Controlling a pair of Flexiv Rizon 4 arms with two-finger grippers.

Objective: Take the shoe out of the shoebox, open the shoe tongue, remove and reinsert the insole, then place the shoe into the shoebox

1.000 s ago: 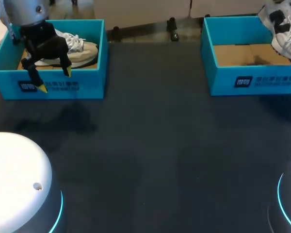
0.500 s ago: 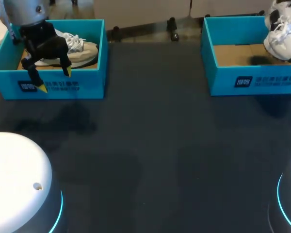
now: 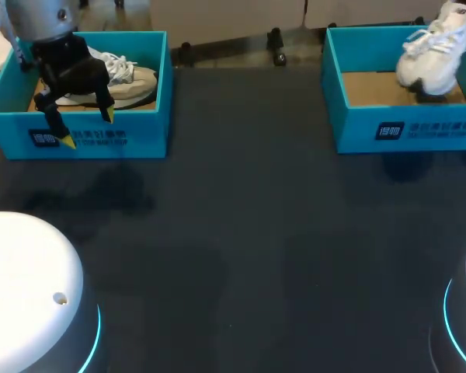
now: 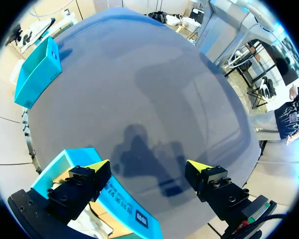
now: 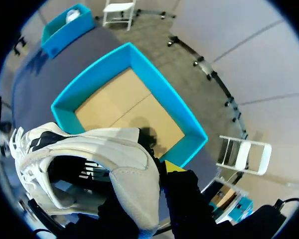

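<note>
1. Now the white shoe (image 3: 429, 48) hangs from the right end effector (image 5: 164, 172), which grips it at the heel collar (only one yellow tip shows, pressed to the outside of the heel).
2. Its long axis runs at a slant. The heel is up at the end effector and the toe is lower, pointing away from it toward the middle of the surface (image 3: 248, 233). The laces sit at the end far from the fingers.
3. Beneath that end effector lies the right shoebox (image 3: 357, 128), open at the top. The shoe is held over its brown cardboard floor, where a shadow falls.
4. The left end effector (image 3: 87, 128) has its jaws spread wide and holds nothing. It hovers at the near wall of the left shoebox (image 3: 140, 132), one finger over the box and the other out over the dark surface.
5. Behind those fingers a beige shoe (image 3: 132, 81) lies inside the left shoebox (well apart from the white one).
</note>
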